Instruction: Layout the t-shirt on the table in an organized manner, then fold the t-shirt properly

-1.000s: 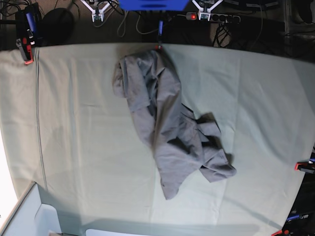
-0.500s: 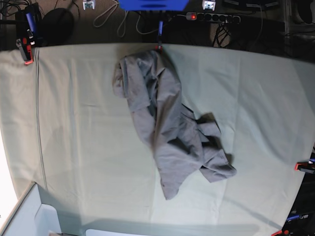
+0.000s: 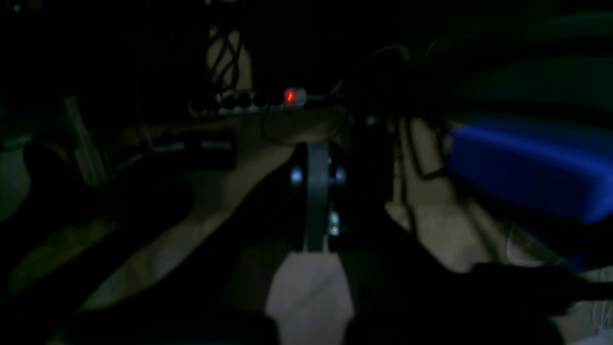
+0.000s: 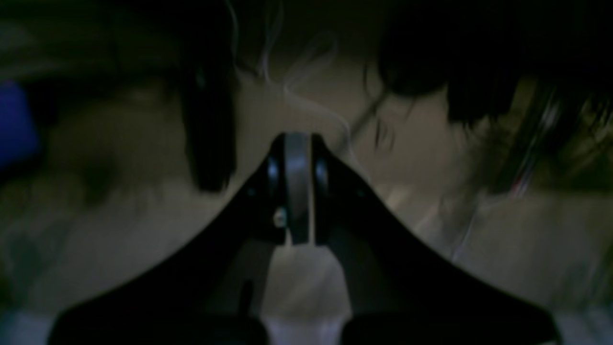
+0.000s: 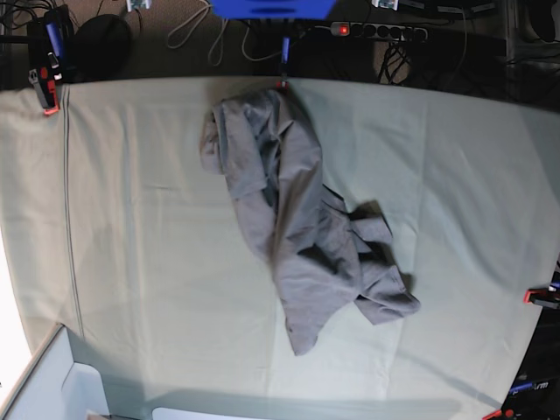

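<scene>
1. The t-shirt [image 5: 297,232] lies crumpled in the middle of the counter [image 5: 140,219], a loose elongated heap rather than a spread garment. Its long axis runs diagonally, from the far edge just left of centre towards the near right, where a bunched lobe sticks out to the right.
2. Only a small part of each claw appears at the top edge of the base view; both are beyond the far edge of the counter, so the shirt lies nearer in the scene than either of them. Its far end touches or almost touches the far edge, which makes that end the closest part for both arms.
3. The left claw [image 3: 316,201] has its jaws pressed together and holds nothing. It hangs over dark floor with a power strip [image 3: 249,100], red light showing, beyond it.
4. The right claw [image 4: 297,191] is likewise closed tight and empty, over blurred floor and cables.
5. Which arm is nearer cannot be told. The heap's far end sits left of centre and its bunched end right of centre, so judged from the layout each arm has one end on its own side.
6. The counter is covered by a pale green, faintly creased cloth held by red clamps [image 5: 48,92] at the edges, with wide bare margins around the shirt for spreading. A pale box [image 5: 52,381] sits at the near left corner.
</scene>
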